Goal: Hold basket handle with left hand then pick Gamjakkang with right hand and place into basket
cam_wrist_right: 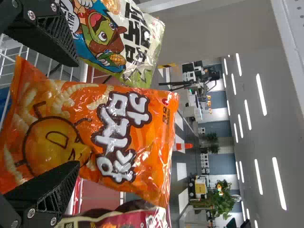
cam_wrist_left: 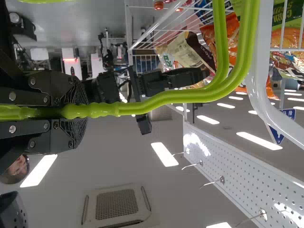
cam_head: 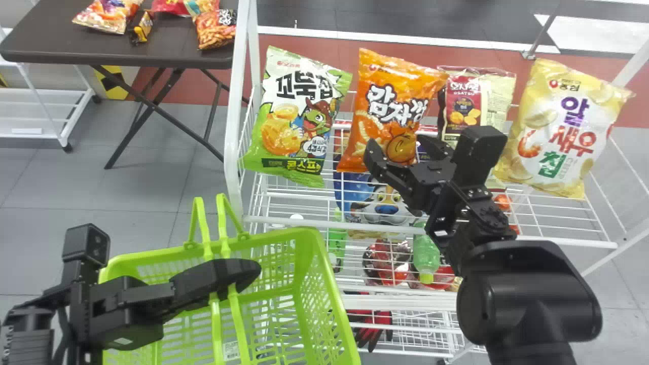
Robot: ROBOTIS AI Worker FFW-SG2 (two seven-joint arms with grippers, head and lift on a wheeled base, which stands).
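Note:
In the head view my left gripper (cam_head: 237, 283) is shut on the handle (cam_head: 205, 230) of the green basket (cam_head: 336, 299). The left wrist view has that gripper (cam_wrist_left: 81, 111) closed around the green handle (cam_wrist_left: 164, 99). The orange Gamjakkang bag (cam_head: 393, 109) stands upright on the rack's top level. My right gripper (cam_head: 403, 151) is open at the bag's lower part, its two fingers spread toward either side. In the right wrist view the open gripper (cam_wrist_right: 77, 113) has the Gamjakkang bag (cam_wrist_right: 137, 142) before it, one finger overlapping the lower part; contact cannot be told.
A green-and-white snack bag (cam_head: 296, 119) is left of the Gamjakkang; a dark red and cream bag (cam_head: 469, 101) and a yellow-white bag (cam_head: 560, 129) are to its right. The white wire rack (cam_head: 234, 116) has goods on lower levels. A dark table (cam_head: 61, 40) holds more snacks.

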